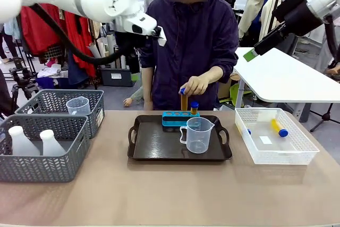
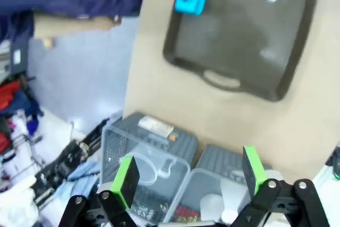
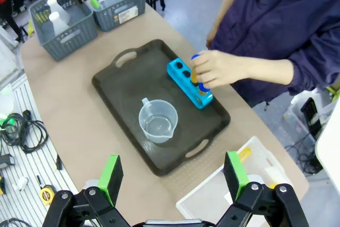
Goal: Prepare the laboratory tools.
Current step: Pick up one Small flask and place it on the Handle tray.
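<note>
Amber tube (image 1: 184, 101) stands upright in the person's hand (image 1: 197, 84), over the blue rack (image 1: 179, 118), whose long axis runs along the far edge of the tray (image 1: 154, 147), well ahead of the right gripper (image 3: 172, 171), jaws spread empty; left gripper (image 2: 190, 174) gapes too, above grey baskets (image 2: 180, 142), label (image 2: 155, 127) unreadable

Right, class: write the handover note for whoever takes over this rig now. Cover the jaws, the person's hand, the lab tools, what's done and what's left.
Left gripper: jaws open, empty, above the grey baskets.
Right gripper: jaws open, empty, raised high at the right.
Person's hand: holds a tube at the blue rack; a racked tube stands beside it.
Measuring beaker and rack are on the tray. A loose tube lies in the white basket; two flasks sit in the near grey basket.
Done: beaker, rack and one tube placed. Probably left: the remaining tubes and a flask.
</note>
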